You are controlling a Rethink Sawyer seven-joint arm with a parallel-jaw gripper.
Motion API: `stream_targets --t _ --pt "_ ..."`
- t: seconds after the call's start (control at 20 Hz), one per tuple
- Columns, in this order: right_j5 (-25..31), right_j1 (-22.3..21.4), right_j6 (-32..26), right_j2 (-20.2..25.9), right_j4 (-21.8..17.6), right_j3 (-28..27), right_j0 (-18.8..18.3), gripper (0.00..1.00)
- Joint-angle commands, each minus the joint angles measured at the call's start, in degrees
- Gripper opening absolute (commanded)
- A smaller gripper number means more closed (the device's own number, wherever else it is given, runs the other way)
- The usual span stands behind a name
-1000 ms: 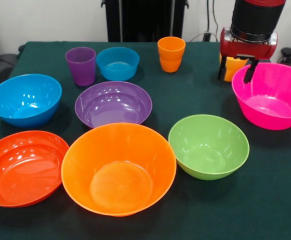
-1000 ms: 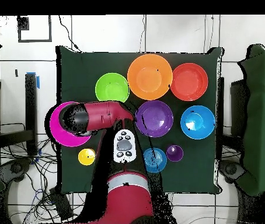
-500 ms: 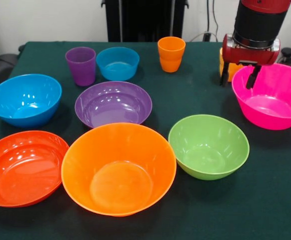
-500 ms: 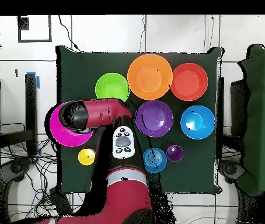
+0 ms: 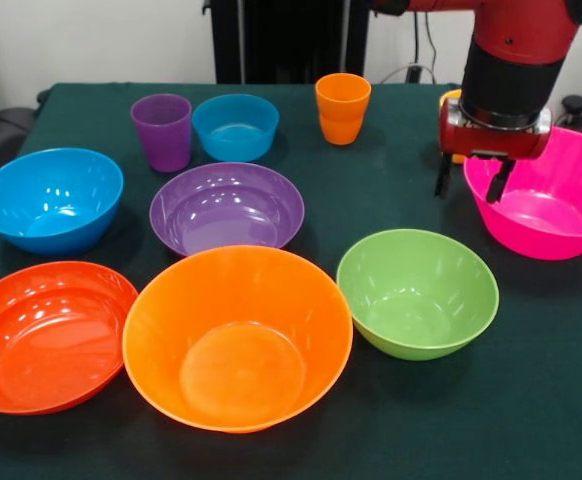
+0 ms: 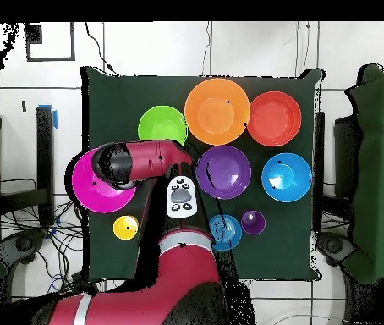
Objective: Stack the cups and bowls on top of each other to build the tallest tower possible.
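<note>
Green cloth [image 5: 391, 200], upright pink bowl [image 5: 551, 205]

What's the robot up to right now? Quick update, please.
Hand open, straddling the pink bowl's rim. Nothing stacked yet. Yellow cup just behind; nothing blocking.

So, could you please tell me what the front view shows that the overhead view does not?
Only the front view shows the orange cup and the open jaws, one on either side of the pink bowl's rim. Only the overhead view shows the yellow cup whole, and the arm from above, which there covers the jaws and the orange cup. Both views show the pink bowl, the green bowl, the purple cup and the remaining bowls.
</note>
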Motion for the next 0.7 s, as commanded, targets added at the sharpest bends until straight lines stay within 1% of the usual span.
stream_targets --t 0.05,0.2,0.5,0.7 --pt "-5.9 4.8 2.1 4.3 -1.4 -3.2 -1.0 1.00" --pt "-5.9 5.0 2.2 4.1 -1.4 -3.4 -0.8 1.00" --pt "-8.0 6.1 3.6 3.1 -1.4 -3.6 0.4 1.00" --pt "-7.6 6.2 3.6 2.8 -1.3 -3.9 0.7 1.00"
